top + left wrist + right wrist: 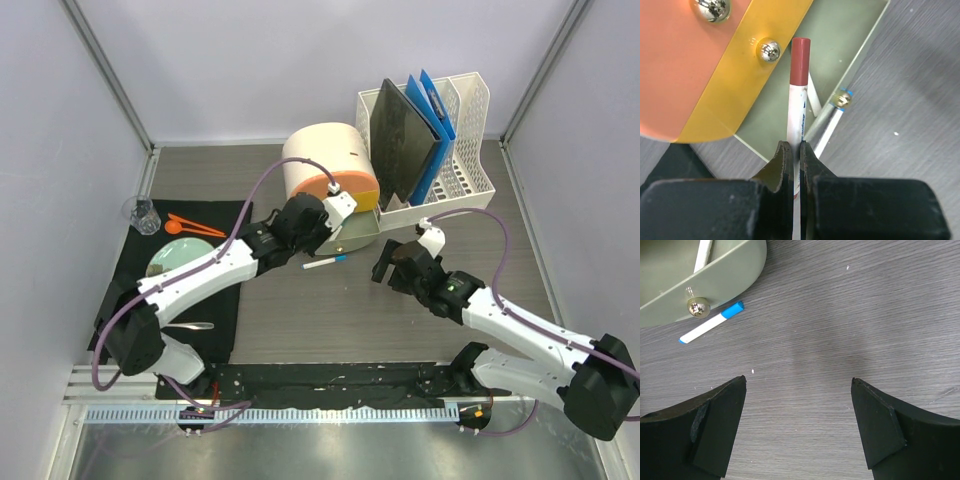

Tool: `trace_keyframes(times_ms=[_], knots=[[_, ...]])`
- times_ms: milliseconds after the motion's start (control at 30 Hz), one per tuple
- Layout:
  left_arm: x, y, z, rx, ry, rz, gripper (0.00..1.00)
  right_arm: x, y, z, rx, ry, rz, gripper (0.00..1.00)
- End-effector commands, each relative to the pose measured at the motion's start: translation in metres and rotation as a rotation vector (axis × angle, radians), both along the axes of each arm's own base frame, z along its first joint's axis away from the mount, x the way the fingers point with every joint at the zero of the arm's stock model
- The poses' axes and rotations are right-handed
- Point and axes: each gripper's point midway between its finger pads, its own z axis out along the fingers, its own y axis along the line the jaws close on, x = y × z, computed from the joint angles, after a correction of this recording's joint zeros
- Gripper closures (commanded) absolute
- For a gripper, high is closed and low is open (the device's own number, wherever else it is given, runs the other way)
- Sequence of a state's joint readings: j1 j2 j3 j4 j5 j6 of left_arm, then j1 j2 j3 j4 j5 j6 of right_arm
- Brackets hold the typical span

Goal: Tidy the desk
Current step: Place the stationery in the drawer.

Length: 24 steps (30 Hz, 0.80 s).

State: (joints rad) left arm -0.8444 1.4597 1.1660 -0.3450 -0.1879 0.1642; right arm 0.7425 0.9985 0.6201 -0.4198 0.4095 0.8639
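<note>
Across the whole overhead view: large rectangular table (pixel 330 310) of dark grey-brown wood-grain laminate, framed by metal rails, bearing every item below.

- Upper centre: rounded peach-coloured storage box (pixel 320 155) with an orange and yellow front. An olive-green drawer (pixel 358 232) stands pulled out at its base, and a white stick lies inside it.
- Upper right: white perforated plastic file rack (pixel 470 130), holding a black folder (pixel 400 140) and blue folders (pixel 432 110), all upright and leaning.
- Centre: left end effector (pixel 794 150), clenched on a white marker with a red cap (pixel 799 90). The cap points over the drawer's edge, near the yellow front.
- Centre, just beside the drawer's rim: white marker with a blue cap (pixel 710 329), lying flat on the laminate.
- Right of centre: right end effector (pixel 799 385), released, jaws spread wide above bare wood grain, apart from the blue-capped marker.
- Left: black cloth mat (pixel 225 310), carrying a clear glass beaker (pixel 142 215), an orange plastic utensil (pixel 195 228), a round pale-green disc (pixel 178 255) and a metal spoon (pixel 190 325).
</note>
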Motion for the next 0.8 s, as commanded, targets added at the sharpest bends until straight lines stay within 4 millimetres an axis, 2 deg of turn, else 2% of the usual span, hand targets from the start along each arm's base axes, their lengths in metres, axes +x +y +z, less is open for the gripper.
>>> trace_keyframes(times_ms=[0,133,300,500,567,600,667,767], knots=[[0.023,-0.012,0.023,-0.041,-0.068,-0.086,1.00,0.004,-0.004,0.008,0.008,-0.041,-0.033,0.09],[0.032,-0.013,0.013,-0.005,-0.081,-0.113,1.00,0.004,-0.006,0.006,-0.002,-0.040,-0.037,0.09],[0.043,-0.016,-0.008,0.050,-0.071,-0.130,1.00,0.005,-0.006,0.004,-0.015,-0.033,-0.035,0.09],[0.046,-0.020,-0.027,0.074,-0.037,-0.134,0.98,0.005,-0.007,0.004,-0.015,-0.035,-0.036,0.09],[0.048,-0.019,-0.029,0.075,-0.032,-0.111,0.77,0.005,-0.007,0.005,-0.015,-0.035,-0.036,0.09],[0.050,-0.016,-0.027,0.079,-0.034,-0.084,0.71,0.005,-0.007,0.005,-0.013,-0.039,-0.037,0.09],[0.052,-0.014,-0.027,0.081,-0.038,-0.070,0.70,0.004,-0.008,0.005,-0.015,-0.037,-0.037,0.09],[0.050,-0.011,-0.028,0.088,-0.034,-0.058,0.62,0.004,-0.007,0.004,-0.013,-0.034,-0.036,0.09]])
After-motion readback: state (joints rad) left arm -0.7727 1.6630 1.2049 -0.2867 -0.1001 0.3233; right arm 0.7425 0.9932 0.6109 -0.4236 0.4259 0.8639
